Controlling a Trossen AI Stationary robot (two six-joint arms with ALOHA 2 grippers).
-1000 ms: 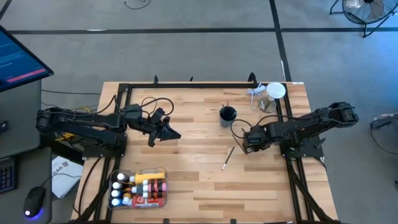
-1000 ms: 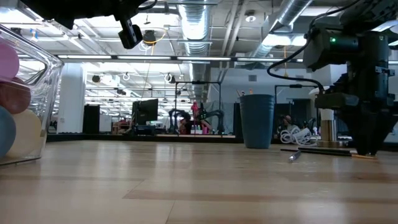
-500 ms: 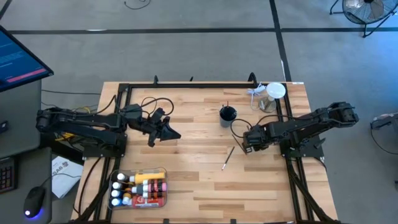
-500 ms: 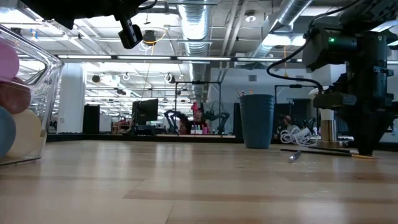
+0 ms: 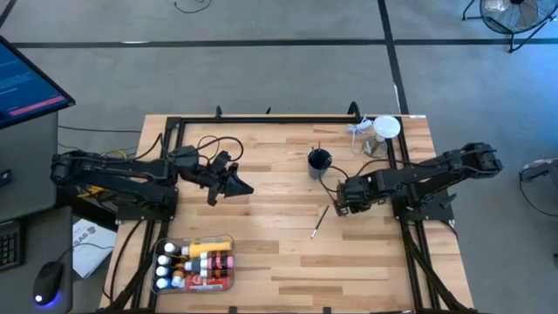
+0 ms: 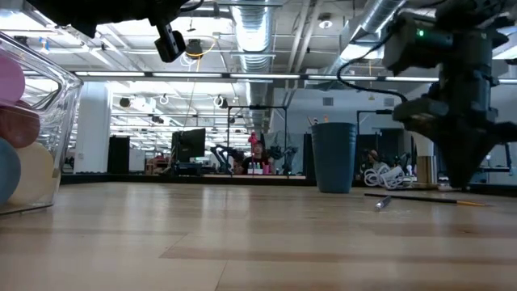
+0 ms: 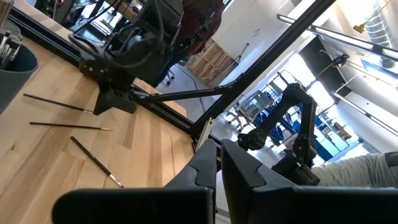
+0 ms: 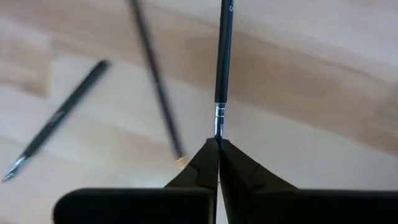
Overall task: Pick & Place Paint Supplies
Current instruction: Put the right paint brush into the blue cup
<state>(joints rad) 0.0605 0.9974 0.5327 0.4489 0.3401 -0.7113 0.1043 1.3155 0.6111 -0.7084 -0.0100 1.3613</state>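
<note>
Right claw: the right gripper (image 8: 218, 144) is down at the table to the right of centre, fingers pressed together, pinching the tip end of a thin dark brush (image 8: 223, 59); the handle runs straight out ahead of the fingertips over the wood.
Same claw from above: the right gripper (image 5: 342, 199) sits just below the dark cup (image 5: 319, 160), its arm reaching in from the table's right edge.
Loose brushes: two more lie on the wood beside the pinched one, a second brush (image 8: 156, 84) close by and a third brush (image 8: 60, 119) farther off, with its tip pointing away from the claw.
Left claw: the left gripper (image 5: 241, 187) hangs left of centre, fingers shut on nothing, well apart from the brushes.
Paint tray: a clear tray (image 5: 229, 241) at the near left of the table holds the tubes and bottles (image 5: 197, 263), packed side by side.
Far corner: a clear jar with a white lid (image 5: 384, 131) stands at the table's far right.
</note>
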